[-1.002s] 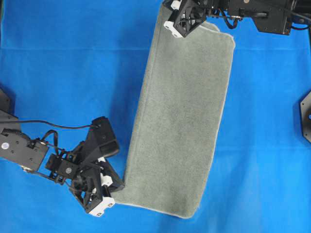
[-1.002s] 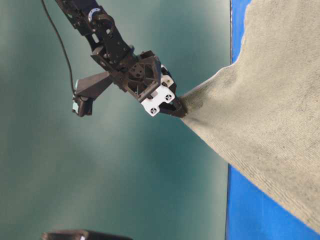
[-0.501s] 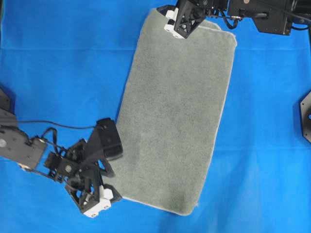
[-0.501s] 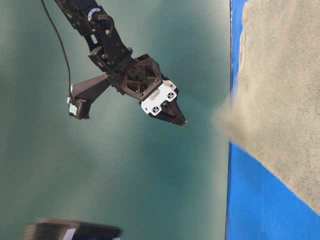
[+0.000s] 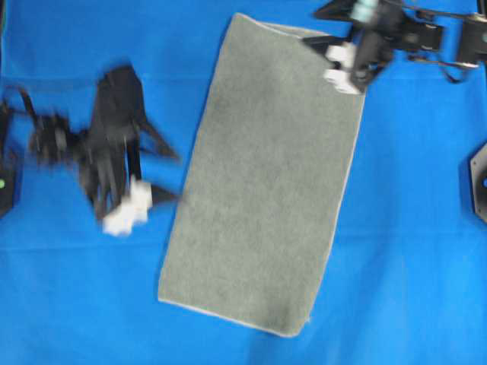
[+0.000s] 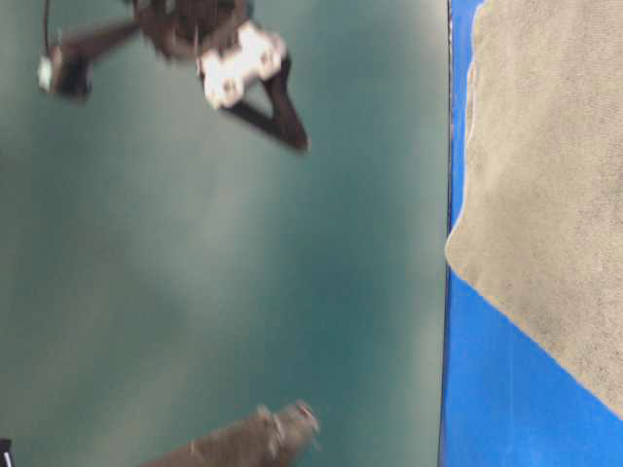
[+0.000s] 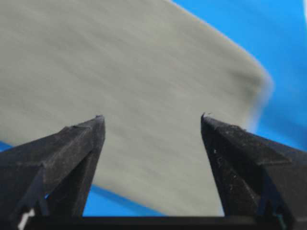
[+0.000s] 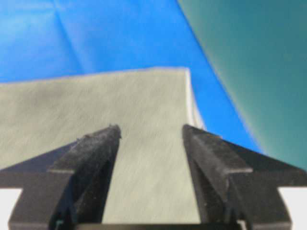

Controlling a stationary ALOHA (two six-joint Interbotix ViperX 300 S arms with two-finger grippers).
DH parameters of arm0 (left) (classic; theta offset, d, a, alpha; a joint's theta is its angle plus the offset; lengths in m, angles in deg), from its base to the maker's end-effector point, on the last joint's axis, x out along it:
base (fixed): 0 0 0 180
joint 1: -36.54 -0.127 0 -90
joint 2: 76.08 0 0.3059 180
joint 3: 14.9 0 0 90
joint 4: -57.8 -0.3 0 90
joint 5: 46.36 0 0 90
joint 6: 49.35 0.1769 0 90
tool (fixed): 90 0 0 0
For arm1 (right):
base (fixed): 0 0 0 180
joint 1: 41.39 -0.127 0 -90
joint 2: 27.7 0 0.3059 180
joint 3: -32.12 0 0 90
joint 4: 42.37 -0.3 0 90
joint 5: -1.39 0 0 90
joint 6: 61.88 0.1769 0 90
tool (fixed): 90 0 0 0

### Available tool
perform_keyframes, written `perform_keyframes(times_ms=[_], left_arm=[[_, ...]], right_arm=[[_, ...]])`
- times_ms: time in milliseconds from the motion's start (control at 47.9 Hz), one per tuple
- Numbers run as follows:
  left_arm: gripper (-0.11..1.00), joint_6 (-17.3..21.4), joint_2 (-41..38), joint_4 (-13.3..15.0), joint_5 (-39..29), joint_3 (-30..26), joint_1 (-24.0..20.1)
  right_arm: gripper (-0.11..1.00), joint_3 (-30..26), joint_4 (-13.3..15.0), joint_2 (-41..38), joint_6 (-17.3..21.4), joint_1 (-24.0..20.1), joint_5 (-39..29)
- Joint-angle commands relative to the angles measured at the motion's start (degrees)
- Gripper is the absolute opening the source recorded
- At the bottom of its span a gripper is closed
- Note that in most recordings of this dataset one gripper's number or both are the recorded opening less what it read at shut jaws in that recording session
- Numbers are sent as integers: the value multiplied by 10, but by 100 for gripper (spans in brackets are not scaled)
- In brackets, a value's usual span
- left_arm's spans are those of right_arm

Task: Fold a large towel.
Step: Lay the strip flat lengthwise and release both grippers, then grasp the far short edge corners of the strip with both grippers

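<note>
— One towel (image 5: 262,182), grey-green and fuzzy, lying flat and slanted on the blue sheet (image 5: 411,251). Thin pale hem shows along its edges; at the corner in my right wrist view two layers are stacked.

— And your tools, how many?

— Two. My left gripper (image 5: 156,175) hangs blurred just beside the towel's left edge, jaws spread wide, nothing between them. My right gripper (image 5: 335,53) sits over the top right corner, jaws likewise wide apart, holding nothing.

— Anything else counted?

— One sheet, one towel, two grippers.
</note>
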State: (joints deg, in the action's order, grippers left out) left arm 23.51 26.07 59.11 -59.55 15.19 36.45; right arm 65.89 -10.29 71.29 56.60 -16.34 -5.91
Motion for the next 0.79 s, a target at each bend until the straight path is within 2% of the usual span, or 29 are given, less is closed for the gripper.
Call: perform_keyframes(times_ms=[0, 167, 251, 334, 459, 543, 773], left_arm=[[75, 50, 29, -2, 43, 6, -55], [75, 142, 56, -1, 132, 37, -105], [75, 163, 52, 2, 167, 51, -136], [74, 164, 32, 2, 184, 55, -167], [74, 165, -31, 2, 208, 45, -207], [74, 168, -83, 3, 221, 28, -230], [74, 172, -246, 4, 223, -61, -271]], right_arm=[[58, 47, -6, 78, 16, -11, 13], [58, 122, -7, 207, 57, -43, 12], [58, 142, -7, 245, 71, -42, 6], [58, 149, -7, 250, 79, -34, -11], [58, 145, -4, 208, 80, -13, -25], [58, 134, -3, 152, 79, 17, -23], [58, 76, 30, -19, 75, 76, -23]])
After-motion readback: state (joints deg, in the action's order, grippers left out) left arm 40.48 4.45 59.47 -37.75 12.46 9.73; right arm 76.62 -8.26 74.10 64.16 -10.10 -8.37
